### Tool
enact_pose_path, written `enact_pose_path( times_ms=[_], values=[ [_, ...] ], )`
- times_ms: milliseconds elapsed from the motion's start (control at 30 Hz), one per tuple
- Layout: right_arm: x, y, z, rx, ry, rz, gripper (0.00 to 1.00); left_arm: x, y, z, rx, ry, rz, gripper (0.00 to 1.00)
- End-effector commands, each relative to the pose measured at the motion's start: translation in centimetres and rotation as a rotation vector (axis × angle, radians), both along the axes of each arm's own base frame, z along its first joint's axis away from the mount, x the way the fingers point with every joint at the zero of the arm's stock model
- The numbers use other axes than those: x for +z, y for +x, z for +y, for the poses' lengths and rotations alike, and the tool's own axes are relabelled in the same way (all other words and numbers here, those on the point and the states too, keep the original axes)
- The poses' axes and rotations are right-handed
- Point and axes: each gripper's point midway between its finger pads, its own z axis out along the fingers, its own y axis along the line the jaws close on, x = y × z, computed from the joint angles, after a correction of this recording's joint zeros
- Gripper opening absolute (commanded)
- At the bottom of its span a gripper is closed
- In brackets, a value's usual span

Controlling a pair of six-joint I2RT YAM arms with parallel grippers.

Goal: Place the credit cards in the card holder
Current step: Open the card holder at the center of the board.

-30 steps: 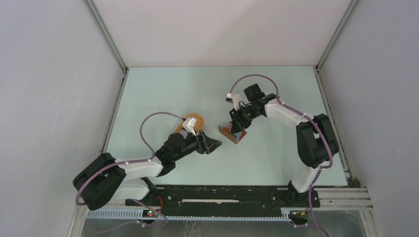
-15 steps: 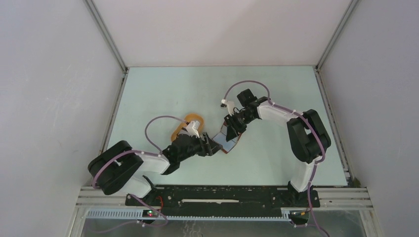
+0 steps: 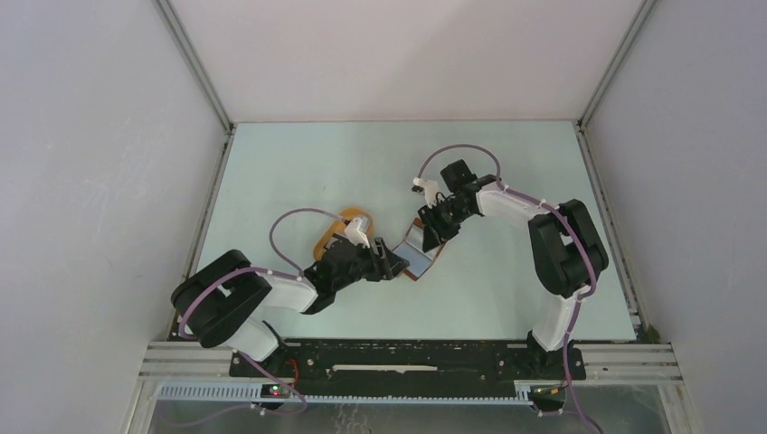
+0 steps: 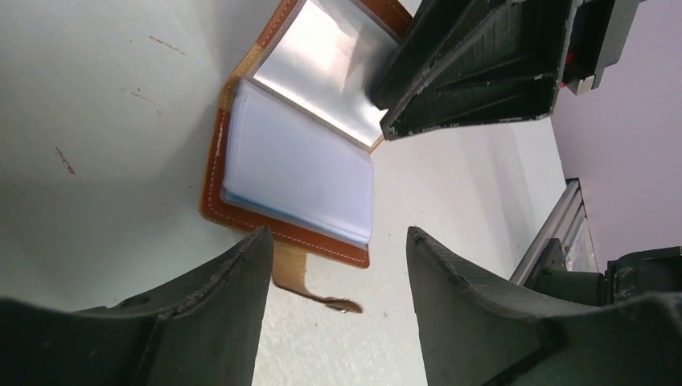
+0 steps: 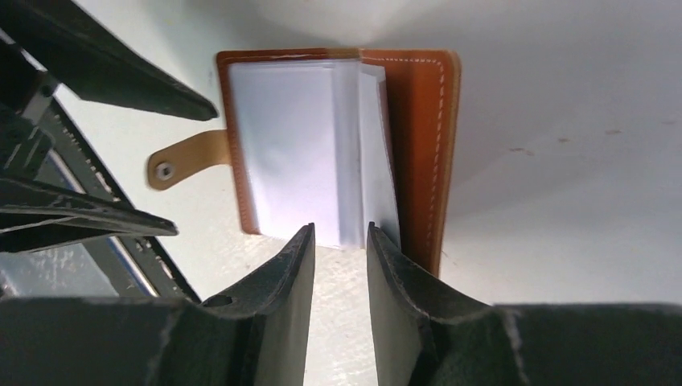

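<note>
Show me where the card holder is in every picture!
Top external: card holder, lying open near the centre.
Left wrist: upper middle, open.
Right wrist: top centre, open.
Shared landmark: its snap strap, seen in both wrist views; too small to see from the top.

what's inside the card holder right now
The open card holder shows a stack of pale clear sleeves in its brown cover. No card is visible; anything between the lower sleeves is covered.
</note>
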Motion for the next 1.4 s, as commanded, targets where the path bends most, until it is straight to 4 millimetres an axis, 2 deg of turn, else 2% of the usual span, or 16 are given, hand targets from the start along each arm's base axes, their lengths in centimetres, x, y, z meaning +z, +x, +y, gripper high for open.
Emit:
enact_pose_path(
  times_ms=[0, 100, 233, 367, 500, 800, 967, 1133, 1267, 1333, 1367],
  values=[
    [-0.5, 2.3, -1.4, -0.082, -0.075, -0.059, 0.37, 2.1, 1.0, -0.7, 0.005, -0.022, -0.059, 0.66],
    [-1.4, 2.4, -2.0, -0.101, -0.094, -0.035, 0.37, 2.5, 1.1, -0.8, 0.001, -0.022, -0.068, 0.66],
    [-0.8, 2.0, -1.4, -0.082, -0.058, -0.024, 0.37, 3.0, 1.4, -0.9, 0.001, -0.016, -0.086, 0.66],
    [0.9, 1.2, -0.3, -0.032, 0.017, -0.025, 0.37, 3.5, 1.8, -0.8, 0.002, -0.011, -0.103, 0.66],
    [3.6, 0.7, 0.4, 0.016, 0.093, -0.074, 0.37, 4.0, 1.8, -0.5, 0.001, -0.005, -0.124, 0.65],
    [7.2, -1.1, 1.1, 0.136, 0.196, -0.170, 0.37, 5.8, 0.9, 1.1, 0.008, -0.010, -0.198, 0.65],
    [9.6, -1.6, 0.8, 0.183, 0.233, -0.274, 0.38, 6.7, 0.5, 2.5, 0.013, 0.044, -0.251, 0.66],
    [11.9, -2.7, 0.4, 0.255, 0.259, -0.384, 0.38, 7.8, 0.7, 5.3, 0.069, 0.155, -0.336, 0.66],
    [15.2, -3.1, -0.5, 0.302, 0.227, -0.581, 0.39, 9.3, 0.8, 8.7, 0.162, 0.243, -0.415, 0.69],
    [17.7, -3.2, -1.2, 0.282, 0.224, -0.694, 0.42, 9.8, 0.8, 10.5, 0.217, 0.276, -0.445, 0.79],
    [18.7, -3.2, -1.5, 0.268, 0.226, -0.739, 0.49, 9.8, 0.8, 11.3, 0.249, 0.288, -0.453, 0.87]
  ],
)
